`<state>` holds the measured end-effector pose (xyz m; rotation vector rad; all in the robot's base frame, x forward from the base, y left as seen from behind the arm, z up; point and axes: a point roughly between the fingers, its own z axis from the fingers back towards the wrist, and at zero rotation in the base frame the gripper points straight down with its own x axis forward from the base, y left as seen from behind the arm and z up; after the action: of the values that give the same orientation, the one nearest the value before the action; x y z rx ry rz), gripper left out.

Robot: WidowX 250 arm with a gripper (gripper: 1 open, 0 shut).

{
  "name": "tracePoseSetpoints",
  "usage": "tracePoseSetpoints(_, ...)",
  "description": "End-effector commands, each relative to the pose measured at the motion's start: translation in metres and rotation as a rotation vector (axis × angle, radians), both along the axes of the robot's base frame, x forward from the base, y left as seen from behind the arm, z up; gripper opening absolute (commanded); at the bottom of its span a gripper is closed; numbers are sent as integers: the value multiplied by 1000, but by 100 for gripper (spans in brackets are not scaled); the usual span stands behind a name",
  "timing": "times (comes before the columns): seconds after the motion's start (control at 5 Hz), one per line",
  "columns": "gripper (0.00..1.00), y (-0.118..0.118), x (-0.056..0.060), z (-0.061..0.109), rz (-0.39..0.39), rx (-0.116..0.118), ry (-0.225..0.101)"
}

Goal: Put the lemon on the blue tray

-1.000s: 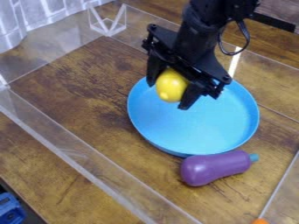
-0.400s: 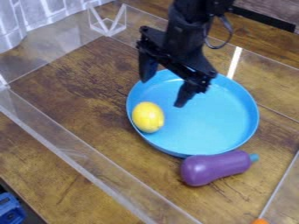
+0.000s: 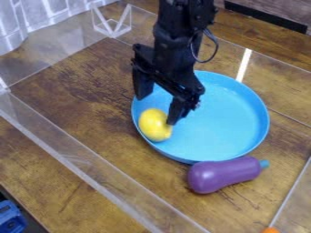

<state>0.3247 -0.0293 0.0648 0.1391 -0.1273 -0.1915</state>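
Note:
The lemon (image 3: 152, 126) is a small glossy yellow oval lying inside the blue tray (image 3: 231, 123), close to its left rim. My gripper (image 3: 161, 103) hangs just above and slightly behind the lemon, pointing almost straight down. It is open, with one black finger (image 3: 141, 85) over the tray's left rim and the other (image 3: 179, 111) over the tray floor. Nothing sits between the fingers, and I cannot tell if they touch the lemon.
A purple eggplant (image 3: 224, 174) lies on the wooden table just in front of the tray's near rim. Clear acrylic walls (image 3: 73, 168) run along the left and front of the work area. A clear plastic stand (image 3: 112, 18) is at the back left.
The gripper held the lemon over the tray a second ago, then opened and dropped it onto the tray's left side. Since then the open gripper has shifted left and lower over the lemon.

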Motion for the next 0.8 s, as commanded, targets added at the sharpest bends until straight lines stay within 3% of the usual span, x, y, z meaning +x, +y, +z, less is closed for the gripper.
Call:
tracePoseSetpoints(0.0,100,-4,14,14,-40,-15,-82)
tracePoseSetpoints(0.4,100,-23,26,1,-159,-19,-74)
tracePoseSetpoints(0.6,100,-35,29,12,-155,-17,-72)
